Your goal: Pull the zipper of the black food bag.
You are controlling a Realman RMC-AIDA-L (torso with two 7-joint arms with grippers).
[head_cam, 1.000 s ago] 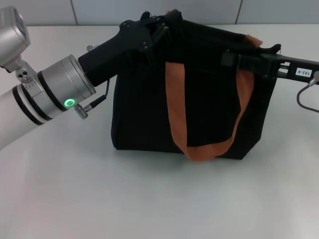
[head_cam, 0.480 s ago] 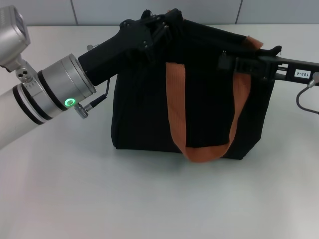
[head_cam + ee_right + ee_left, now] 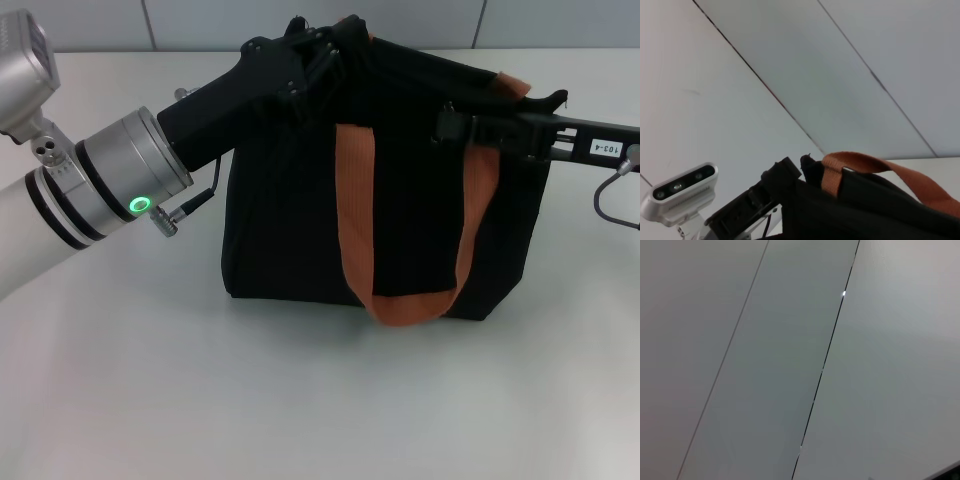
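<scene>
The black food bag stands upright on the white table, its soft fabric walls likely to sag and shift under any pull, so it probably needs bracing while its top is worked. Orange-brown strap handles hang loose over its front face and could snag a finger. The left gripper sits at the bag's top left corner, apparently pinching fabric there; the closure cannot be told. The right gripper reaches in along the top right edge; its opening cannot be told either. The zipper, small and stiff, is not visible in any view.
</scene>
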